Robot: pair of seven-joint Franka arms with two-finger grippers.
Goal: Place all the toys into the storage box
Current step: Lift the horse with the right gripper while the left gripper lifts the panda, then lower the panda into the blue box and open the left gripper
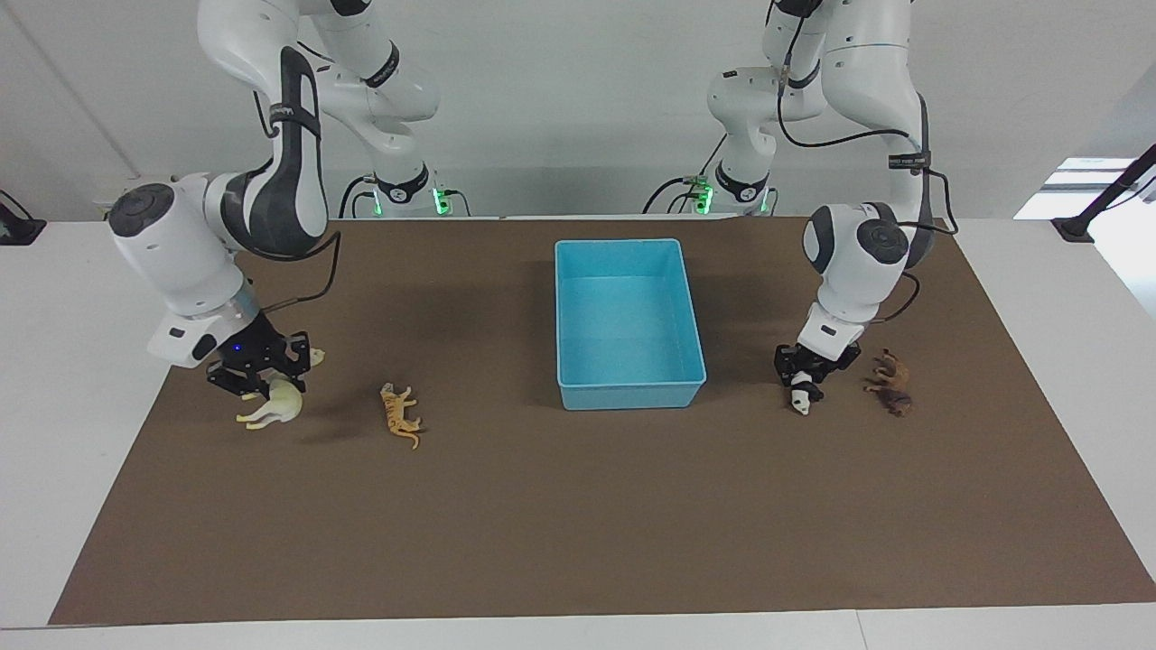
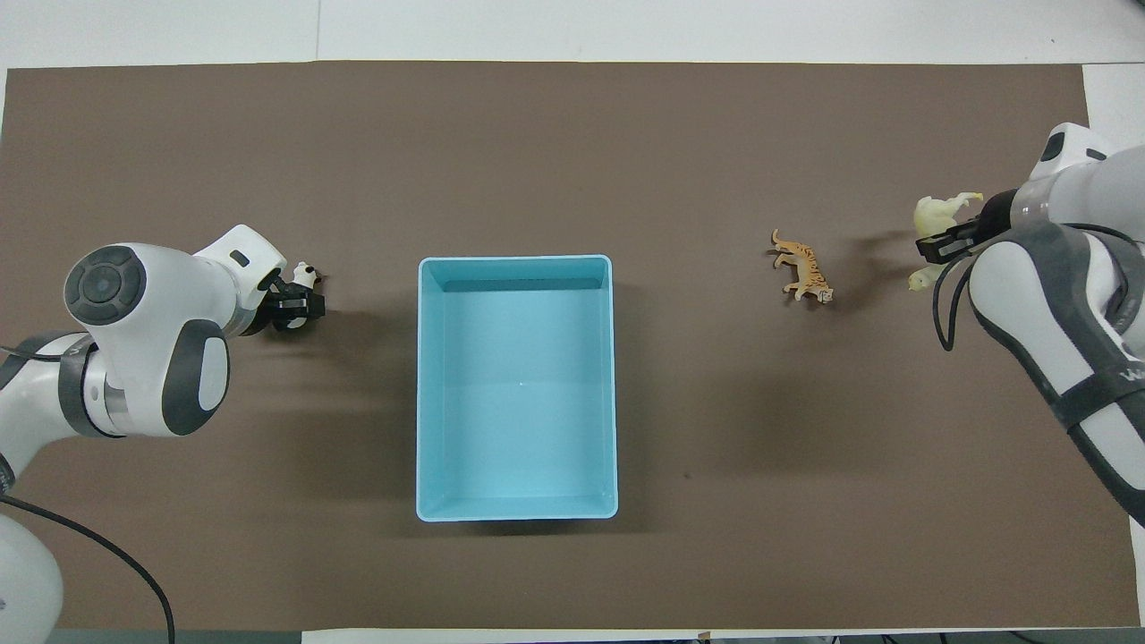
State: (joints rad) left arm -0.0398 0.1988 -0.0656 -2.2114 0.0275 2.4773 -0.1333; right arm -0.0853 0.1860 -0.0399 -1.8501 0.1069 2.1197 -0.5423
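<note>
The light blue storage box (image 1: pixel 629 390) stands mid-mat with nothing in it; it also shows in the overhead view (image 2: pixel 517 513). My right gripper (image 1: pixel 260 383) is shut on the cream long-necked figurine (image 1: pixel 274 409) and holds it a little above the mat at the right arm's end, as the overhead view shows too (image 2: pixel 937 213). The orange tiger (image 1: pixel 399 415) lies on its side between that figurine and the box. My left gripper (image 1: pixel 803 376) is closing on the panda (image 1: pixel 801 399), low at the mat beside the box. The brown lion (image 1: pixel 890 385) lies beside it, toward the left arm's end.
A brown mat (image 1: pixel 578 524) covers the white table. The lion is hidden under the left arm in the overhead view.
</note>
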